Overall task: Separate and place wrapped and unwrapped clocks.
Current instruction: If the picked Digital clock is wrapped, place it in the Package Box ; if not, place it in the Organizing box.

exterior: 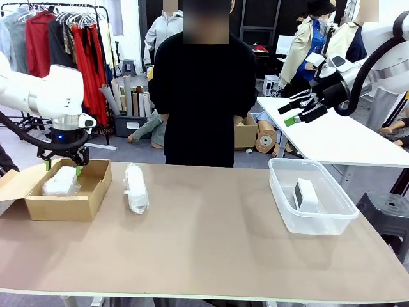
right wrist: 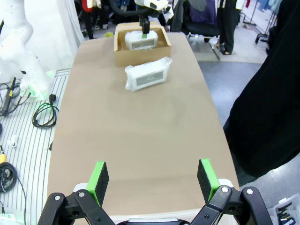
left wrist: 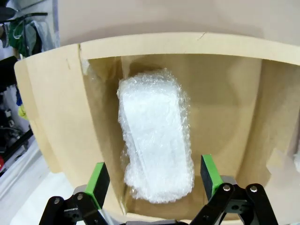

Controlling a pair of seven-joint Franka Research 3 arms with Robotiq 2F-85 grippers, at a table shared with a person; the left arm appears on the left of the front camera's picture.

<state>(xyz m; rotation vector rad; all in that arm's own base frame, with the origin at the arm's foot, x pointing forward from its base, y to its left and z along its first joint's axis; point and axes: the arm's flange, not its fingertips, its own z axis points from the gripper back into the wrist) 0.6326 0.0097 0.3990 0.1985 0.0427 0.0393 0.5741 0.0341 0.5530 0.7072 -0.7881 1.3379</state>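
Presently I note the brown table [exterior: 204, 249] across the front view, with a person in black [exterior: 201, 96] standing at its far edge, arms down.

On the robot's left end of the table sits the brown cardboard box [exterior: 96, 192], open at the top, one flap folded outward. On the right end sits the clear plastic tub [exterior: 332, 220], also open.

My left gripper [exterior: 62, 167] hangs directly over the box, pointing down. Its jaws are spread wide, and in the left wrist view the green pads [left wrist: 98, 185] stand on either side of the near end of the wrapped bundle [left wrist: 154, 140], each with a gap to the wrap. It holds nothing. My right gripper [exterior: 293, 114] is raised well above the table, beyond the tub on the far right. Its jaws are likewise spread wide and empty, as the right wrist view confirms [right wrist: 152, 180].

The wrapped bundle [exterior: 61, 181] lies flat on the floor of the box, along its length. A second wrapped bundle [exterior: 135, 187] lies on the bare table just beside the box, toward the middle, apart from it.

The unwrapped white clock [exterior: 305, 194] lies inside the tub, near its centre.
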